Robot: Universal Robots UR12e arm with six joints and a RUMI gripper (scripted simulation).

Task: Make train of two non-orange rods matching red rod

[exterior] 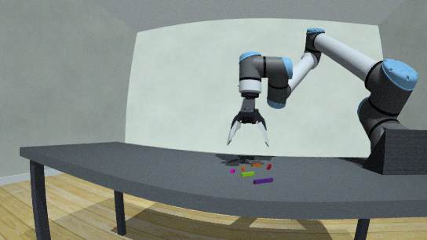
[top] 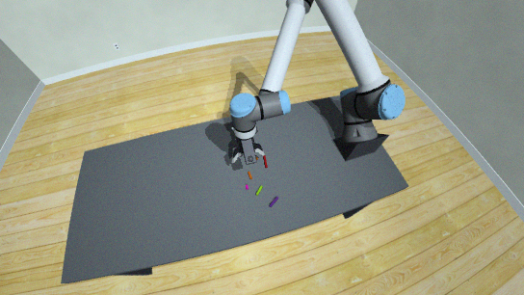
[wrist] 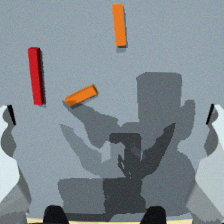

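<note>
Where wood floor (top: 144,87) spreads, grey table (top: 144,212) stands.

arm (exterior: 345,51): elbow high | claw (exterior: 248,144): pointing down, wide open, empty

— What do we see from the side?

— We see the gripper (exterior: 248,135) hanging well above the dark grey surface (exterior: 118,162), jaws spread wide with nothing between them, pointing straight down.

— And below it?

— We find its shadow on the surface, and a small cluster of rods near it: a magenta rod (exterior: 232,171), two orange rods (exterior: 256,165), a red rod (exterior: 268,166), a lime rod (exterior: 247,174) and, nearest us, a purple rod (exterior: 263,180). All lie flat, apart from each other.
</note>
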